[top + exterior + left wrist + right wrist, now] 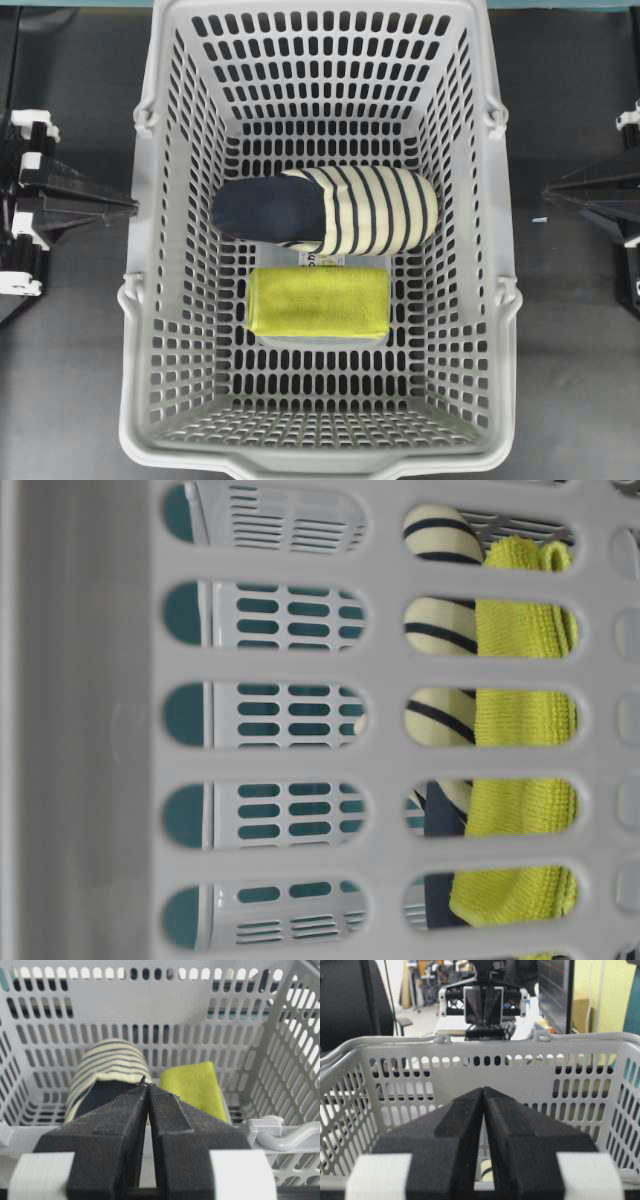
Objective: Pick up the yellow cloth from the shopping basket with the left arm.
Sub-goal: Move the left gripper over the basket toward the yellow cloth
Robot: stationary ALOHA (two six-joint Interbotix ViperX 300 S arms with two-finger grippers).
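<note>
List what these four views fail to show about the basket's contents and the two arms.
- White label under the yellow cloth: overhead, its print is too small and the striped slipper and cloth cover most of it.
- Cloth and slipper at table level: the shopping basket wall shows only strips through its slots.
- Cloth in the right wrist view: hidden behind the right gripper.
- Both arms overhead: cut off by the side edges.

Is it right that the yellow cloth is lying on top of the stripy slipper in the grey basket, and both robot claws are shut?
Not quite. The yellow cloth lies flat on a pale, clear package in the grey basket beside the stripy slipper, not on top of it; the overhead view shows this. The rest holds: the left claw and the right claw are both shut.
</note>
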